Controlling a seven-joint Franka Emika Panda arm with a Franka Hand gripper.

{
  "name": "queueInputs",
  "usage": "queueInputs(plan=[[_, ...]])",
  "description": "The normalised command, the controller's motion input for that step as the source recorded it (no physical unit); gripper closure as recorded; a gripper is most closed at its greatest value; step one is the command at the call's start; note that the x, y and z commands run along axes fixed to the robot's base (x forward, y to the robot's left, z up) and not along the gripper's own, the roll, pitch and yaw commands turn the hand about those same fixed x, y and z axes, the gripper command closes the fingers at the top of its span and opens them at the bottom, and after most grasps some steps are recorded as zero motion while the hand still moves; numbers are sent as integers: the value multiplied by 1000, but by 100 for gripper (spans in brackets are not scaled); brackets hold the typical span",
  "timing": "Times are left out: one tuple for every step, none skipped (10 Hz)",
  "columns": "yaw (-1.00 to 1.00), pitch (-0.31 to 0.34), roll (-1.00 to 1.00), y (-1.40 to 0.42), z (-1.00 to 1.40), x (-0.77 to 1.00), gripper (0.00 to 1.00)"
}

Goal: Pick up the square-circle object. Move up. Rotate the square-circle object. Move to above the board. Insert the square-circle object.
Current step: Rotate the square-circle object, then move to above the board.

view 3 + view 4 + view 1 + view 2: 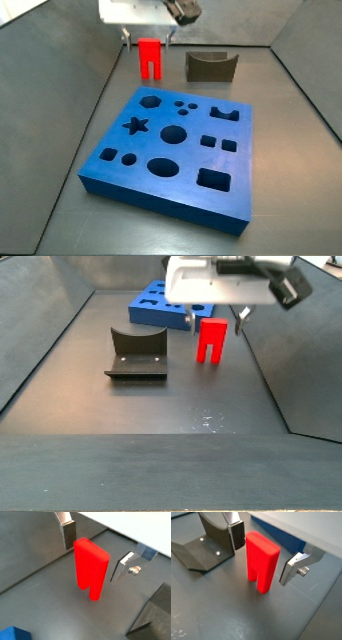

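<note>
Square-circle object (262,560) upright on the floor, long axis vertical, beyond the board's (174,150) far edge and beside the fixture (136,354). Directly under the gripper (268,554), between its 2 fingers (122,566). Jaws open wide, clear gaps either side, nothing gripped yet.

The hand (93,552) points straight down, its white body low over the floor in both side views. Its two flat silver fingers stand apart, one finger (67,532) on each side of the gap, and neither dark pad presses on anything. In a wrist view the far finger (296,568) carries a small bolt on its outer face. In a side view the hand (218,318) hangs upright below its white wrist housing.
</note>
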Motion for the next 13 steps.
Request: queueInputs(plan=[[40, -27, -26, -9, -282, 41, 0], [41, -26, -28, 0, 0, 0, 100], [-15, 275, 45, 0, 1000, -9, 100], [-15, 275, 45, 0, 1000, -9, 100], [-15, 237, 50, 0, 1000, -6, 100], [-13, 209, 54, 1, 1000, -5, 100], [-8, 152, 62, 2, 1000, -4, 100], [-4, 114, 68, 2, 1000, -3, 100], [-3, 104, 70, 3, 1000, -2, 100], [-2, 97, 73, 3, 1000, 0, 100], [-2, 94, 75, 4, 1000, 1, 100], [-1, 90, 77, 4, 1000, 2, 100], [0, 89, 78, 5, 1000, 4, 100]])
